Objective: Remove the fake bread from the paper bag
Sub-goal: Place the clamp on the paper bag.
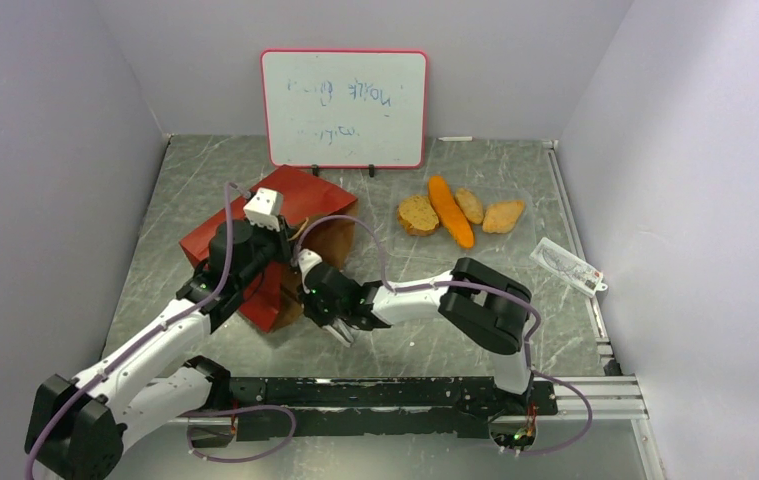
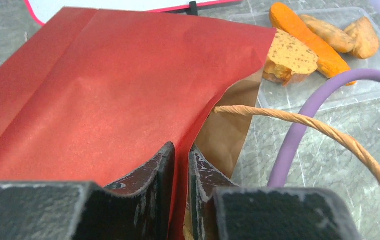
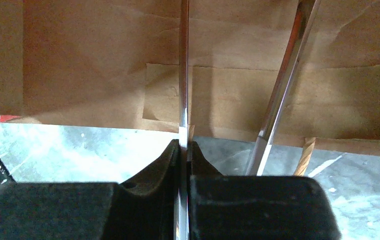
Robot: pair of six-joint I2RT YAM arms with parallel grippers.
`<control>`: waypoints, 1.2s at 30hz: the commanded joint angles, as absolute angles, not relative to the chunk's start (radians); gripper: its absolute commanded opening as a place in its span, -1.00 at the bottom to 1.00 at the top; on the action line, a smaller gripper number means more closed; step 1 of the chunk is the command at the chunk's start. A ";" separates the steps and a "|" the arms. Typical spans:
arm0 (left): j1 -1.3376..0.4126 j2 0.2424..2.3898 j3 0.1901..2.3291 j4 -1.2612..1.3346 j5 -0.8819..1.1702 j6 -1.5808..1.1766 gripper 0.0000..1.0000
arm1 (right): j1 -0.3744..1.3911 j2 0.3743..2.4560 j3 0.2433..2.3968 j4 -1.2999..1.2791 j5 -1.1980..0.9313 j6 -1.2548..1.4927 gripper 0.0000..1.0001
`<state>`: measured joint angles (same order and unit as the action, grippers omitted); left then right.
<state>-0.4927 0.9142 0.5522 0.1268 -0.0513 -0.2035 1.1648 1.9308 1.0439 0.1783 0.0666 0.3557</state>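
Note:
The red paper bag (image 1: pixel 255 225) lies on its side at the left-centre, its brown mouth towards the right. My left gripper (image 1: pixel 277 262) (image 2: pixel 180 150) is shut on the bag's red top edge (image 2: pixel 127 90) beside a tan loop handle (image 2: pixel 328 132). My right gripper (image 1: pixel 340 328) (image 3: pixel 185 145) is at the bag's mouth, shut on a thin silver metal strip (image 3: pixel 183 75) that runs up against the kraft inside (image 3: pixel 77 60). The fake bread lies outside the bag on a clear tray: round slice (image 1: pixel 417 214) (image 2: pixel 290 57), orange loaf (image 1: pixel 451 211) (image 2: pixel 308 35), two rolls (image 1: pixel 470 205) (image 1: pixel 503 215).
A whiteboard (image 1: pixel 344 108) stands at the back wall. A clear packet (image 1: pixel 567 266) lies at the right. A second silver strip (image 3: pixel 283 80) slants beside the held one. A purple cable (image 2: pixel 298 130) arcs before the left wrist camera. A black rail (image 1: pixel 405 392) runs along the near edge.

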 commanded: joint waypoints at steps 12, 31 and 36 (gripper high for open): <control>-0.495 1.014 0.588 0.258 -0.158 -0.296 -0.82 | 1.086 1.990 0.994 0.104 0.055 0.467 -1.00; -0.495 0.988 0.539 0.300 -0.252 -0.321 -0.86 | 1.070 1.999 1.066 0.050 0.141 0.424 -0.22; -0.495 0.975 0.523 0.310 -0.252 -0.312 -0.86 | 1.079 1.954 1.031 0.075 0.181 0.394 -0.04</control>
